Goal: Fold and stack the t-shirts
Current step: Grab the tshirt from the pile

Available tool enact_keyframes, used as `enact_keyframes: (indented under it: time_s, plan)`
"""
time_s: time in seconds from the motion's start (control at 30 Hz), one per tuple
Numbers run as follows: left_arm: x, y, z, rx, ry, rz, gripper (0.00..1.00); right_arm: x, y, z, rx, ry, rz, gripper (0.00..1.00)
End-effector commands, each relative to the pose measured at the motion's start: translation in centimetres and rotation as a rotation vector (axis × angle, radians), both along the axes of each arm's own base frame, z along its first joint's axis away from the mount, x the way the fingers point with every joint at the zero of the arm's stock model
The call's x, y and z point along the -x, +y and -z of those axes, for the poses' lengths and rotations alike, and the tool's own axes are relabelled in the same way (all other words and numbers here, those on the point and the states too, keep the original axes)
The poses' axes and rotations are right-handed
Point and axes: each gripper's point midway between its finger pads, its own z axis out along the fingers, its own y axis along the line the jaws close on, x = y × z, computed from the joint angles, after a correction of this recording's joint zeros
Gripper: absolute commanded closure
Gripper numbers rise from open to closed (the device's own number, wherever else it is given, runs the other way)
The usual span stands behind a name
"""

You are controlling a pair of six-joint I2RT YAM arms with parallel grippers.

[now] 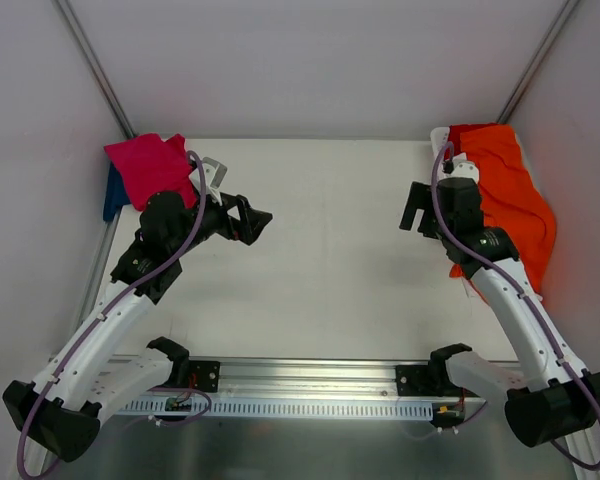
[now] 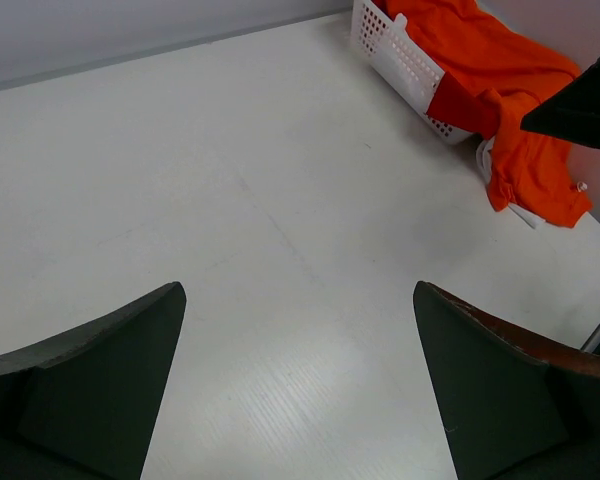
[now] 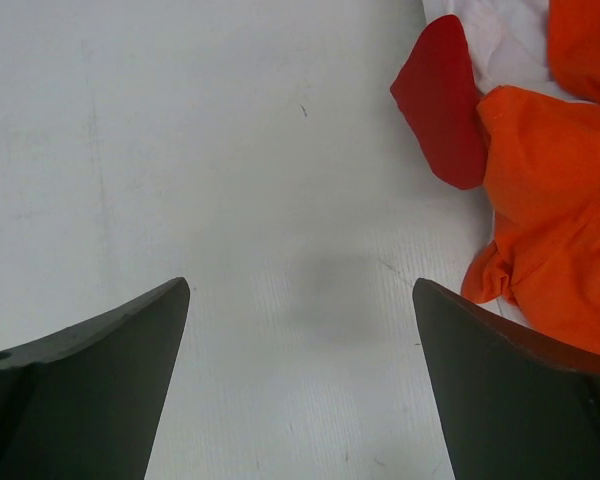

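Both hands, left (image 1: 257, 224) and right (image 1: 412, 208), are held wide open and empty above the tabletop (image 1: 330, 270). The orange t-shirt (image 1: 515, 205) is draped over a white basket (image 2: 398, 55) at the far right; the basket's mesh wall is revealed only by the left wrist view. The magenta t-shirt (image 1: 152, 166), far left, is shown only from above.

Under me spreads a white table (image 1: 330, 255), matte and faintly scuffed. At its far right corner I see a white plastic basket (image 2: 398, 58), its wall pierced with small holes. A silver slotted rail (image 1: 310, 380) runs along the near edge. Behind, a metal pole (image 1: 94, 68) slants up on the left and another pole (image 1: 537, 60) on the right, against pale walls (image 1: 310, 60).
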Motion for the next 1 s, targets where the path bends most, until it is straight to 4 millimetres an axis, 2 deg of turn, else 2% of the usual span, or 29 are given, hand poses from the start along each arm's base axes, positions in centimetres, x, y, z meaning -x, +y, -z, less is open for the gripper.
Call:
enact_keyframes:
  time_s: [0.0, 0.13, 0.17, 0.3, 0.47, 0.5, 0.53, 0.67, 0.77, 0.83, 0.87, 0.97]
  plan:
    - [-0.1, 0.1, -0.1, -0.012, -0.021, -0.008, 0.01, -0.1, -0.6, -1.0, 0.082, -0.008, 0.001, 0.01]
    - [-0.2, 0.1, -0.1, -0.013, -0.017, -0.013, 0.01, -1.0, -2.6, 0.5, 0.206, 0.017, 0.073, 0.01]
    - [-0.2, 0.1, 0.0, -0.014, -0.015, -0.012, 0.01, -1.4, -2.9, 1.2, 0.230, 0.042, 0.087, 0.01]
    - [-0.3, 0.1, 0.2, -0.015, -0.010, -0.015, 0.01, -2.2, -3.7, 1.8, 0.277, 0.075, 0.144, 0.01]
    - [-0.2, 0.3, 0.0, -0.014, -0.018, -0.024, 0.01, -3.1, -6.4, 3.9, 0.217, 0.098, 0.302, 0.00]
    - [-0.2, 0.3, 0.0, -0.015, -0.018, -0.025, 0.01, -3.1, -8.1, 4.3, 0.200, 0.111, 0.352, 0.01]
    - [-0.2, 0.3, 0.0, -0.015, -0.018, -0.025, 0.01, -3.5, -8.4, 4.9, 0.177, 0.118, 0.360, 0.00]
    - [-0.1, 0.3, -0.1, -0.013, -0.019, -0.021, 0.01, -3.8, -11.7, 6.2, 0.175, 0.149, 0.464, 0.01]
    - [-0.1, 0.5, -0.1, -0.017, -0.026, -0.029, 0.01, -4.1, -13.3, 6.7, 0.201, 0.176, 0.514, 0.01]
    - [-0.1, 0.5, -0.1, -0.017, -0.027, -0.031, 0.01, -5.0, -13.7, 6.4, 0.213, 0.166, 0.526, 0.01]
    - [-0.1, 0.5, -0.1, -0.016, -0.027, -0.029, 0.01, -5.3, -14.6, 7.2, 0.218, 0.194, 0.547, 0.00]
    - [-0.1, 0.3, 0.0, -0.019, -0.024, -0.024, 0.01, -6.6, -14.8, 7.4, 0.205, 0.203, 0.547, 0.01]
